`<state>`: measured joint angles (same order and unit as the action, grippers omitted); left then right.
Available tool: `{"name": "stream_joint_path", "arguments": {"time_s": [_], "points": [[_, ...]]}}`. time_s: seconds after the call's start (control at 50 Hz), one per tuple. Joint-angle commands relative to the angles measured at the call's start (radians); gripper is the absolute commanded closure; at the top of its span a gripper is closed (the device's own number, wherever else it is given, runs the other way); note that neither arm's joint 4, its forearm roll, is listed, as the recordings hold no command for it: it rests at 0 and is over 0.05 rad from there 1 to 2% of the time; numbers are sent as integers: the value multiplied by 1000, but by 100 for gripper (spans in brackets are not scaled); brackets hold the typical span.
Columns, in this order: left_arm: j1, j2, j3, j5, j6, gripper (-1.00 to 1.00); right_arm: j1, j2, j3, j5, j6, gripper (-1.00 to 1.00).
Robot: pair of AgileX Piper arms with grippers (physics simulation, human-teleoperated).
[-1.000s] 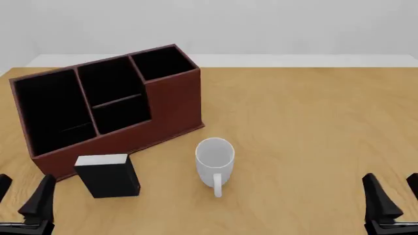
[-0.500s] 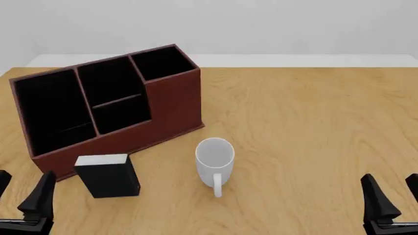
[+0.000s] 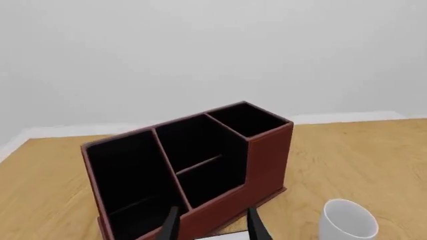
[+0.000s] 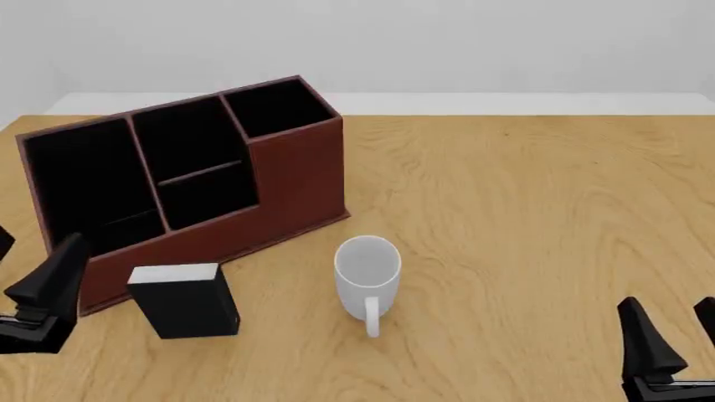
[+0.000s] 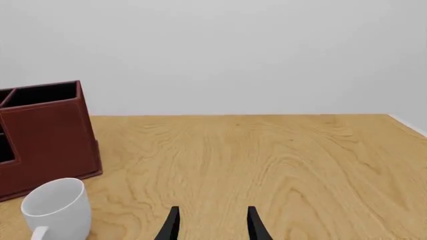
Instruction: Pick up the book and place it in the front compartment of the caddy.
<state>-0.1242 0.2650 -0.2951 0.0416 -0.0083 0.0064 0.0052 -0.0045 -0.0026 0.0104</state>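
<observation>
One tool moved: left tool (image 4: 25, 280) risen beside book (image 4: 184, 300), fingers apart; right tool (image 4: 671, 335) unmoved, apart.

The caddy (image 4: 296, 180) is reddish-brown outside and black inside, the book (image 4: 190, 310) black with a white page edge, the mug (image 4: 367, 272) plain white, the table (image 4: 525, 218) light grained wood.

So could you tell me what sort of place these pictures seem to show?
Probably a bare simulated desk or office tabletop: a wooden table against plain white walls, holding only a reddish-brown desk caddy, a small black book and a white mug.
</observation>
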Motion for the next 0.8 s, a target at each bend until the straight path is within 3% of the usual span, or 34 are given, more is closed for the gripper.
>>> {"name": "stream_joint_path", "arguments": {"time_s": [0.02,0.2,0.24,0.26,0.4,0.46,0.48,0.52,0.54,0.58,0.6,0.66,0.7,0.72,0.76,0.8], "points": [[-52,144,-129,48,-32,-100,5,-2,0,0,4,-100],[-134,223,-276,181,14,-100,18,-2,1,2,3,-100],[-189,227,-314,231,57,-100,20,-2,1,0,1,-100],[-188,235,-323,237,44,-100,22,-1,2,0,0,-100],[-239,305,-476,359,152,-100,37,-3,1,1,-4,-100],[-261,343,-539,406,157,-100,38,-3,2,-1,-9,-100],[-259,347,-551,417,192,-100,40,-3,2,0,-8,-100],[-294,363,-566,447,199,-100,40,-3,3,0,-8,-100],[-261,379,-591,464,199,-100,42,-3,2,2,-8,-100],[-314,399,-628,517,143,-100,44,-4,2,2,-9,-100],[-296,415,-651,534,225,-100,44,-4,3,2,-10,-100],[-340,456,-733,616,164,-100,44,-3,2,0,-14,-100],[-381,507,-798,700,196,-100,41,-5,-1,0,-20,-100],[-355,521,-816,709,246,-100,39,-4,0,-1,-20,-100],[-388,554,-866,766,224,-100,39,-4,-1,-2,-23,-100],[-371,567,-910,781,246,-100,39,-4,-1,-3,-25,-100]]}}
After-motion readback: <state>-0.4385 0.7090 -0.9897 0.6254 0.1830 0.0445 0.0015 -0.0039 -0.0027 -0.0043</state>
